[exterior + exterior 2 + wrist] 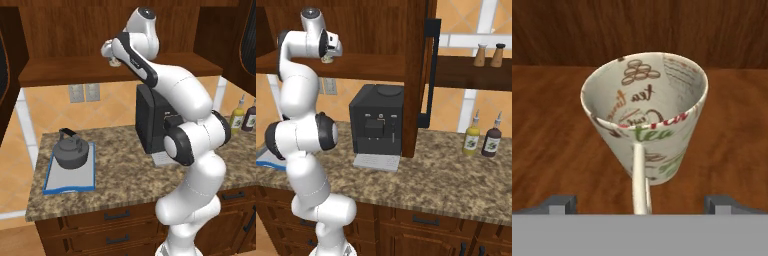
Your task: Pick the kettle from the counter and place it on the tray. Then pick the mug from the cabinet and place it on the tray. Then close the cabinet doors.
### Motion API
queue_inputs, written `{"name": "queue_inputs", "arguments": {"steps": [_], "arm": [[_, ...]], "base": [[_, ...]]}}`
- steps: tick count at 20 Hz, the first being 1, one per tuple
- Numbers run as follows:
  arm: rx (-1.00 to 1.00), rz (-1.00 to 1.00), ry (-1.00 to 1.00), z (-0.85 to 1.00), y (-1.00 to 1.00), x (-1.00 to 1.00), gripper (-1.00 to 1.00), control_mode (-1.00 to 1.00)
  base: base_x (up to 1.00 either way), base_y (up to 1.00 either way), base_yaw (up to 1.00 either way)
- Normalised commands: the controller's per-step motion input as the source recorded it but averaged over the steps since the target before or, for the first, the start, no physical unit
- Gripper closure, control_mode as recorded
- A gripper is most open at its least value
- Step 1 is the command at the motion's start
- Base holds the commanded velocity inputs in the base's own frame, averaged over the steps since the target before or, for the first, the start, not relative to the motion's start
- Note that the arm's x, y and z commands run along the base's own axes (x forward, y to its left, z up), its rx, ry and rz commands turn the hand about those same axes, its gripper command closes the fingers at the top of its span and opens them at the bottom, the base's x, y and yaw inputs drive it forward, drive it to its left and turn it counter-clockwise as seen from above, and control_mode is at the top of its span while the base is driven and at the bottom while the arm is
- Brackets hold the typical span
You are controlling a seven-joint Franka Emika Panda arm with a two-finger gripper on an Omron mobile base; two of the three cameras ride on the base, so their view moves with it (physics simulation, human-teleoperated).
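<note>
The dark grey kettle (pixel 71 151) stands on the blue-rimmed tray (pixel 57 186) at the left of the granite counter (pixel 125 180). My arm reaches up into the wooden cabinet (pixel 65 70). My gripper (pixel 111 52) hangs just in front of the cream mug (pixel 114 62) on the shelf. In the hand view the mug (pixel 647 115) stands upright on the shelf with printed writing on it, its handle turned toward me. The gripper (pixel 640 204) is open, its fingertips (pixel 559 202) spread wide on either side of the handle, not touching it. Both cabinet doors (pixel 247 40) stand open.
A tall black coffee machine (pixel 377 120) stands on the counter under the shelf, below my arm. The open right door (pixel 418 75) with its black bar handle juts out beside it. Two sauce bottles (pixel 472 137) stand at the right, and shakers (pixel 481 55) sit on a side shelf.
</note>
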Motion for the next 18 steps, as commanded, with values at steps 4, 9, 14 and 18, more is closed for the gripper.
{"name": "queue_inputs", "arguments": {"steps": [4, 9, 14, 18], "arm": [[0.0, 0.0, 0.0, -0.03, 0.02, 0.13, -1.0, -1.0], [0.0, 0.0, -0.02, 0.0, 0.0, 0.0, 1.0, -1.0], [0.0, 0.0, -0.05, -0.03, 0.0, 0.0, 1.0, -1.0], [0.0, 0.0, -0.07, -0.12, 0.0, 0.0, 1.0, -1.0]], "base": [[0.0, 0.0, 0.0], [0.0, 0.0, 0.0], [0.0, 0.0, 0.0], [0.0, 0.0, 0.0]]}}
